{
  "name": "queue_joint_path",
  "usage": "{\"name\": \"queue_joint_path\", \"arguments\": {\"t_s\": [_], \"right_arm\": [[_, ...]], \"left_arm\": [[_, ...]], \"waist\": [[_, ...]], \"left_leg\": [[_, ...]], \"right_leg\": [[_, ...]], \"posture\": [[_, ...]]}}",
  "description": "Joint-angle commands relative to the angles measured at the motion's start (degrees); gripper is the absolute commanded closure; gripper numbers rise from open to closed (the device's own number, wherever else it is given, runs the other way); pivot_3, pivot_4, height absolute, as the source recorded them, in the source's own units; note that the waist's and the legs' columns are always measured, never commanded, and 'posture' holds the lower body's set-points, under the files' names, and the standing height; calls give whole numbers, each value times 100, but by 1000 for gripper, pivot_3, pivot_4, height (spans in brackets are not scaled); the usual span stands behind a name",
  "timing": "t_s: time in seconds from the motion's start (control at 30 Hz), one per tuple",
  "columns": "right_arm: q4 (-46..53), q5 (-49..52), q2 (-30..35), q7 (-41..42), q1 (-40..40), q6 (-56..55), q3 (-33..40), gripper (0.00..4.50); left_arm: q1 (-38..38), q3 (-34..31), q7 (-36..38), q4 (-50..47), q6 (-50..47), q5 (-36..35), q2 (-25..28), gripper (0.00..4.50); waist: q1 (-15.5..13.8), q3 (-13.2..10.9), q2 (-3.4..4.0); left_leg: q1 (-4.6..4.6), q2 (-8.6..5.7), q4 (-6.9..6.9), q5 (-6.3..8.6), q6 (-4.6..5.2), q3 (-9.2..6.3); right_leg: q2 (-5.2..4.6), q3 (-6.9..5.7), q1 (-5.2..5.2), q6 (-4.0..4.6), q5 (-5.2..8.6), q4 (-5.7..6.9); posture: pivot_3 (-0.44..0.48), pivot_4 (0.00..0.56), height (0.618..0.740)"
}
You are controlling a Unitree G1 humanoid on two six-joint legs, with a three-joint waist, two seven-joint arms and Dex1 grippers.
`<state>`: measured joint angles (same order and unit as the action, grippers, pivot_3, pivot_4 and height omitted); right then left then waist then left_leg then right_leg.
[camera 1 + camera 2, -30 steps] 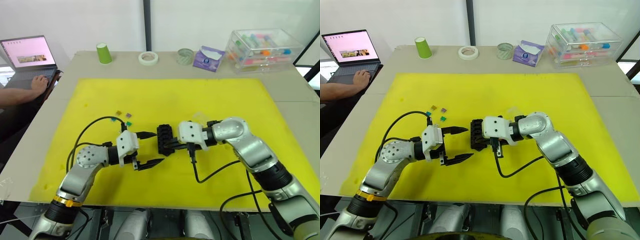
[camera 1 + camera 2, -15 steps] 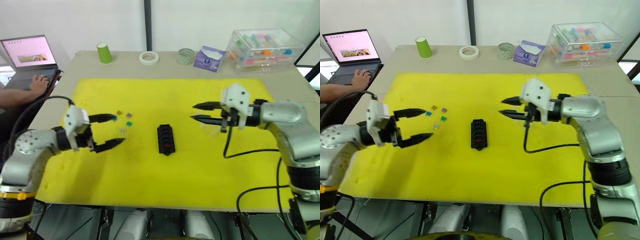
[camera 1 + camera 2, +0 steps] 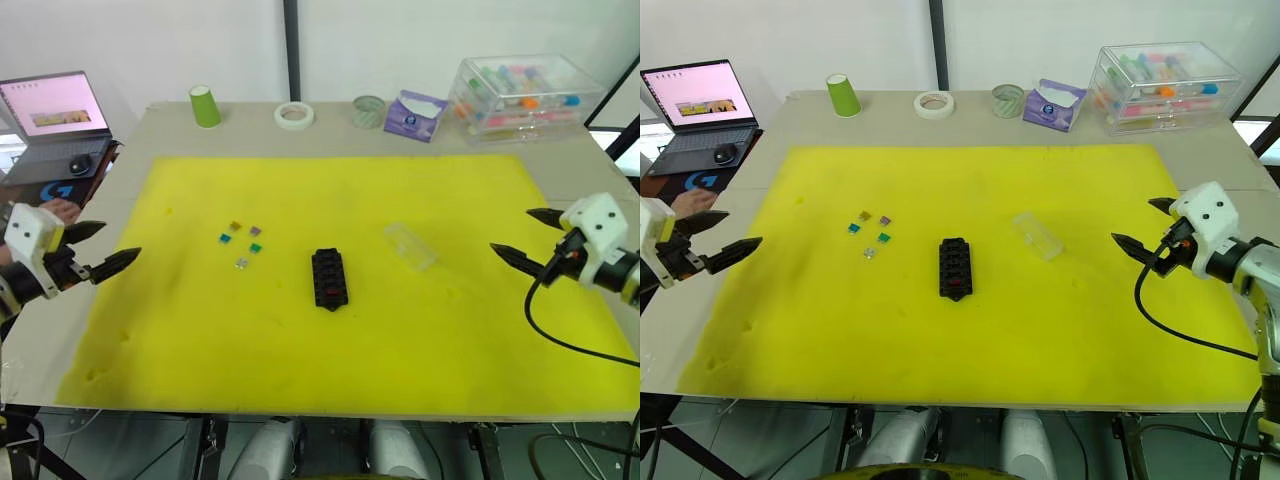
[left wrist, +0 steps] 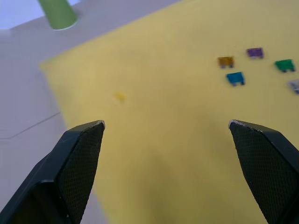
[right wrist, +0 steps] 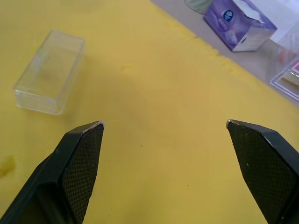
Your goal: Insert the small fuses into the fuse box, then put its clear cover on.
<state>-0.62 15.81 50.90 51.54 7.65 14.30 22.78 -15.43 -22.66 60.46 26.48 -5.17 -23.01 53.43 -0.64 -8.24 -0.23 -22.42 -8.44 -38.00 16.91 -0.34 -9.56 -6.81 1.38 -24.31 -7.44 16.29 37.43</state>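
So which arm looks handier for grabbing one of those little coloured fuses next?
Probably the left. The small fuses lie on the left gripper's side of the fuse box; the right gripper sits beyond the clear cover. Both are open.

You can't read the slots on the fuse box (image 3: pixel 955 268): a small red spot shows near its near end, but it is too small to tell whether that is a seated fuse. The small fuses (image 3: pixel 871 233) beside it are only coloured specks in the head views, their blades not visible. In the left wrist view the grey fuse (image 4: pixel 294 86) is cut off by the picture's edge. The right arm runs out of the picture behind the right tool (image 3: pixel 1147 229), and the left arm does the same behind the left tool (image 3: pixel 718 234). A hand (image 3: pixel 692 199) at the laptop (image 3: pixel 695 112) is partly hidden and cut off. The storage case (image 5: pixel 288 79) is cropped in the right wrist view.
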Motion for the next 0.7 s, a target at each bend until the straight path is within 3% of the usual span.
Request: {"name": "queue_joint_path", "arguments": {"t_s": [0.03,0.2,0.4,0.7], "right_arm": [[-27,2,23,-109,-79,-223,220,56],[136,124,80,-124,-79,-35,147,56],[200,88,158,-104,56,43,32,56],[340,236,157,13,696,285,-414,56]], "left_arm": [[-148,38,98,91,125,82,101,0],[-309,130,100,20,-78,16,14,0],[-325,130,-107,-471,-992,-124,-9,0],[-456,-269,-1719,-1496,-3043,-465,-226,0]], "waist": [[1,0,1],[40,-1,1],[84,-1,1],[157,-1,1]], "left_leg": [[0,-1,0,0,0,1],[0,1,-1,0,0,-1],[0,1,0,0,0,-1],[0,3,0,0,0,-2]], "right_leg": [[-1,1,0,0,0,0],[1,1,-2,0,0,5],[2,1,-3,0,0,6],[3,1,-5,0,0,8]], "posture": [[0,150,740],[0,150,740],[0,150,740],[0,150,740]]}}
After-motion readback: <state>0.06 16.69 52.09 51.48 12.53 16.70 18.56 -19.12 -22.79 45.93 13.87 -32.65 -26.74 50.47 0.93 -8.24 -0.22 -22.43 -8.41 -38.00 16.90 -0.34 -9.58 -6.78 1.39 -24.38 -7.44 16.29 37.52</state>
